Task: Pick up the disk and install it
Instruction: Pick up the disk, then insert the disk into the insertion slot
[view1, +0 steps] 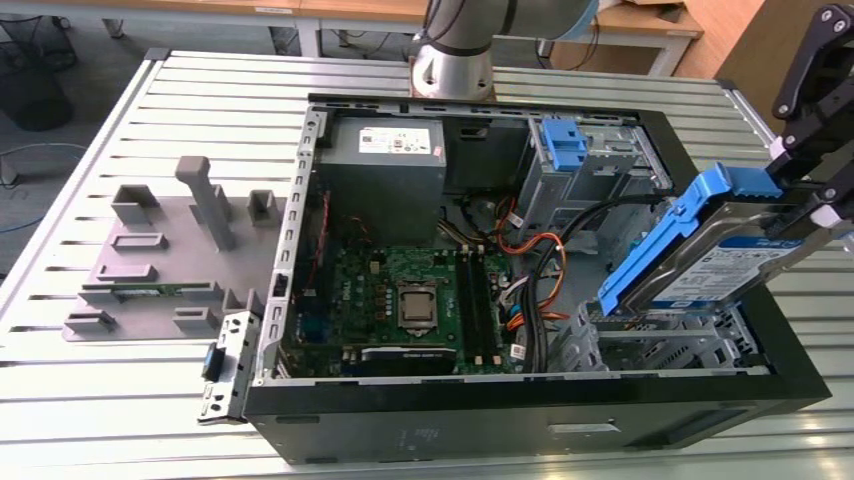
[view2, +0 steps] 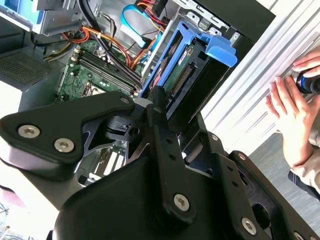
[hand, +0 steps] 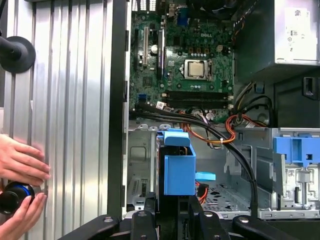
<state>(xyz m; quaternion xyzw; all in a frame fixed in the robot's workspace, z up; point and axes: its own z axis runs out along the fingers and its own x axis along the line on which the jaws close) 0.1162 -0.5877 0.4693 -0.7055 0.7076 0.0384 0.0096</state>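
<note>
The disk (view1: 701, 270), a silver drive with a white-and-blue label in a blue carrier bracket, hangs tilted over the drive cage (view1: 654, 345) at the front corner of the open computer case (view1: 534, 400), on the exterior view's right. My gripper (view1: 805, 200) is shut on its raised end. Both wrist views look along the black fingers: in the second wrist view the gripper (view2: 175, 107) clamps the disk (view2: 187, 60), and in the first wrist view the gripper (hand: 170, 209) holds the disk (hand: 178, 172) edge-on above the cage floor.
Inside the case lie the green motherboard (view1: 407, 300), a grey power-supply box (view1: 384, 150), orange and black cables (view1: 541, 260) and a lone blue latch (view1: 563, 145) on the upper bay. A grey fixture (view1: 174, 250) sits on the slatted table. A person's hands (hand: 20, 172) rest beside the case.
</note>
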